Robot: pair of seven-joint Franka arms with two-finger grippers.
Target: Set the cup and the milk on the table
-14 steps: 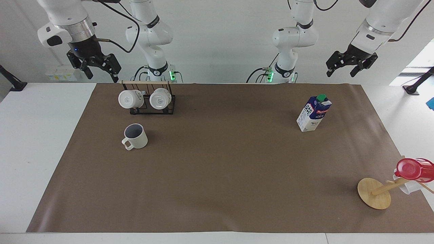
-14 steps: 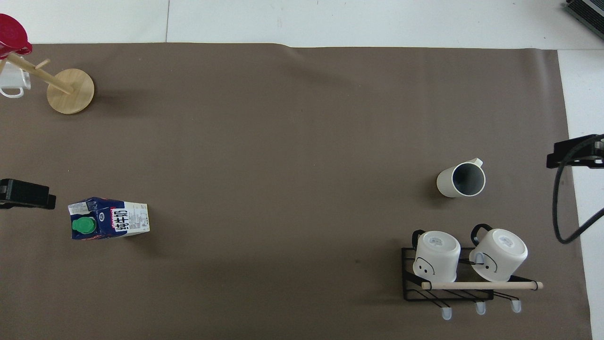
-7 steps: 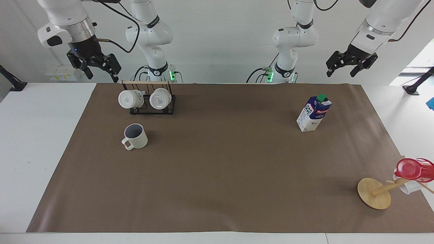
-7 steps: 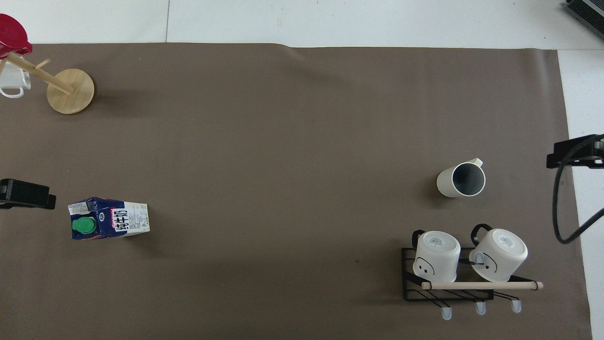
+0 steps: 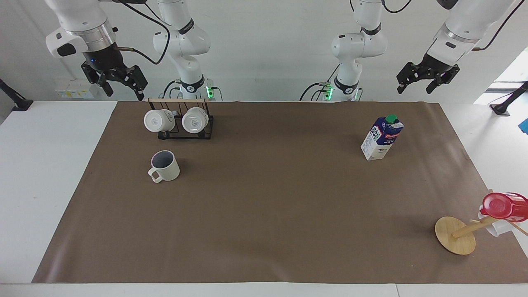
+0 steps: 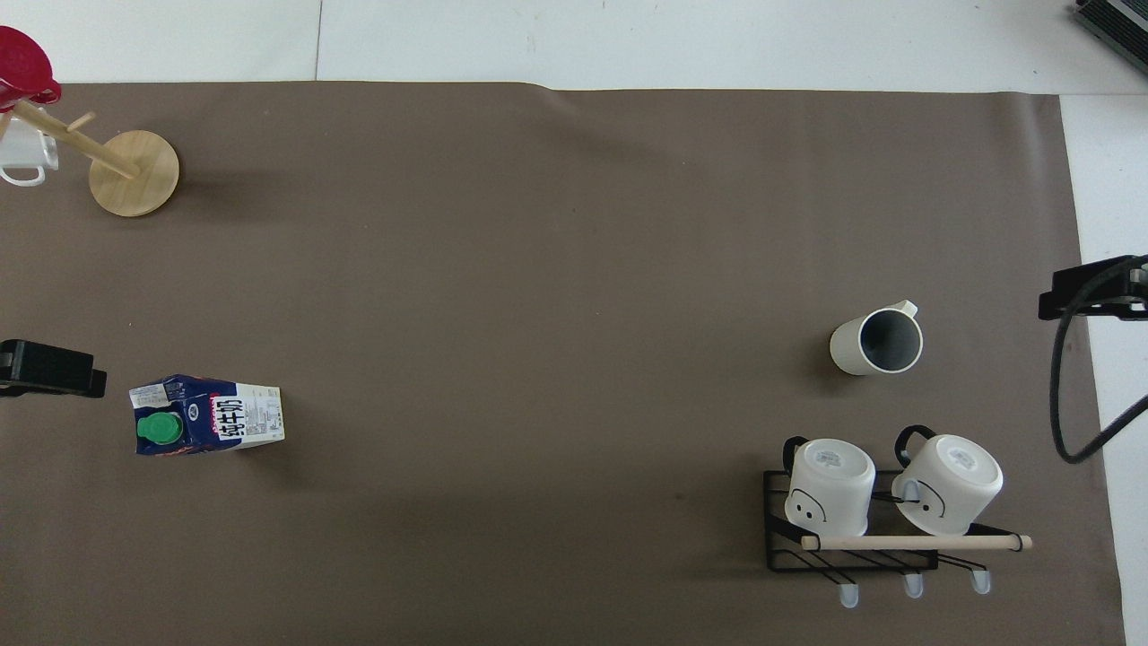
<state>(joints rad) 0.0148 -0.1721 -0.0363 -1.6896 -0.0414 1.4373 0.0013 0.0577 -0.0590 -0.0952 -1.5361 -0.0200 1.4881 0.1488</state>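
Peeking past frame edge: red cup [image 6: 22, 61], both pincers partly.

The cup [image 5: 164, 166] stands upright on the table [image 5: 264, 214] near the right arm's end, just farther from the robots than the rack [image 5: 181, 119], which sits at the edge nearest the robots with two mugs [image 5: 177, 120] hung on it. The milk [image 5: 381, 137] stands well apart toward the left arm's end. A peg stand [image 5: 456, 235] occupies the corner farthest from the robots at that end.
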